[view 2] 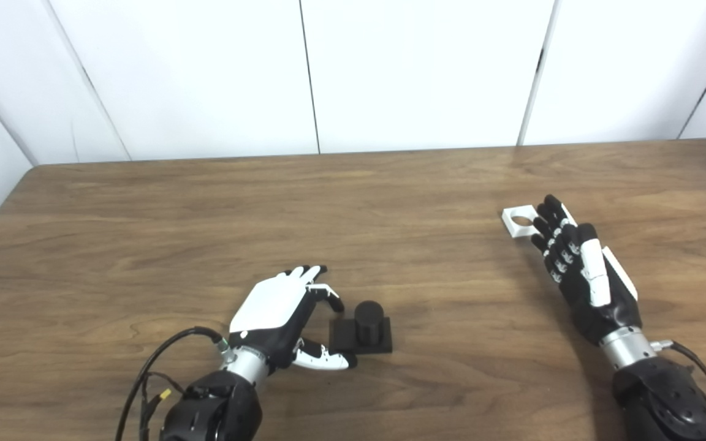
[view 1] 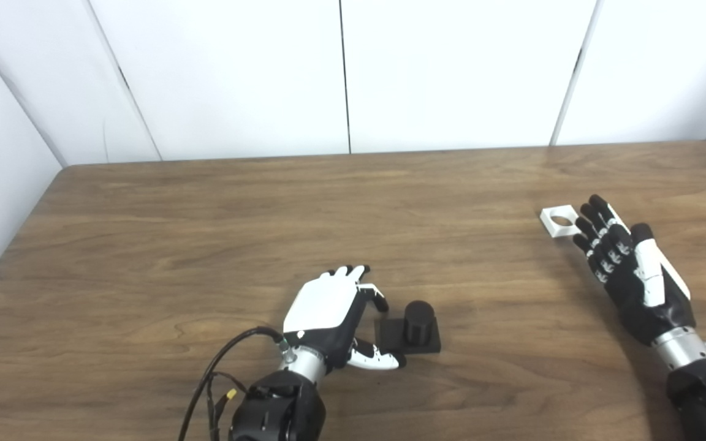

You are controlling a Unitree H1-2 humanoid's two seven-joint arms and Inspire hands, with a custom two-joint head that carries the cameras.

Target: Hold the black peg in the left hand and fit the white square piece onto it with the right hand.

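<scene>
The black peg (view 1: 417,320), a short cylinder on a square black base, stands upright on the wooden table (view 1: 206,233) near the front middle. My left hand (view 1: 328,312) lies just left of it, open, with thumb and fingers curved toward the base's left edge and touching or nearly touching it. The white square piece (view 1: 558,220) with a round hole lies flat at the right. My right hand (view 1: 626,263) is open, fingers stretched out, their tips reaching the piece's right edge; the part under the fingertips is hidden.
White wall panels (view 1: 341,73) stand behind the table's far edge. The table's left edge (view 1: 16,233) runs diagonally at the left. A black cable (view 1: 218,367) loops from my left wrist near the front edge.
</scene>
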